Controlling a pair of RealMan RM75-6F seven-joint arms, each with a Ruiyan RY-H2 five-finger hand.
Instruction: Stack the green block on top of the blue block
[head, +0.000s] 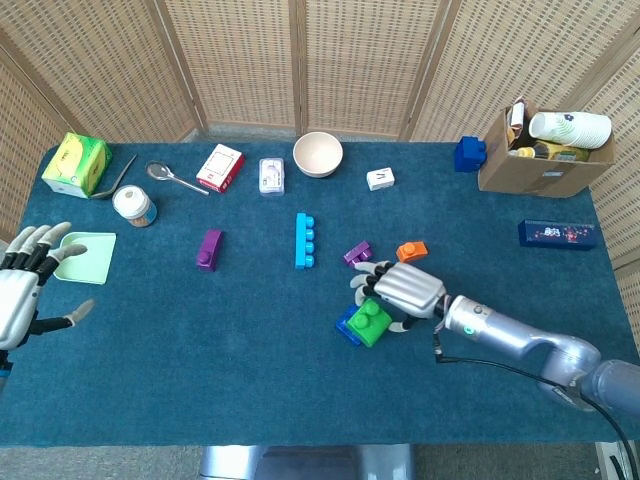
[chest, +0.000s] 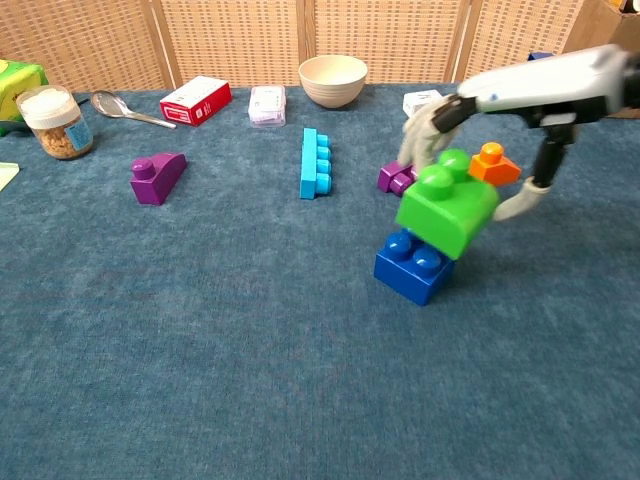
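My right hand (head: 402, 290) (chest: 470, 130) grips the green block (head: 369, 321) (chest: 446, 207) from the right side. The block is tilted and hangs directly over the blue block (chest: 411, 267) (head: 347, 328), which lies on the blue cloth near the table's middle front. Whether the green block's lower edge touches the blue studs I cannot tell. In the head view, most of the blue block is hidden under the green one. My left hand (head: 22, 288) hovers with fingers spread at the far left edge, holding nothing.
Close behind the stack lie a purple block (chest: 399, 176) and an orange block (chest: 493, 164). Further left are a cyan bar (chest: 316, 161) and a purple wedge (chest: 157, 177). A bowl (head: 318, 153), boxes, a jar and a cardboard box (head: 545, 155) line the back.
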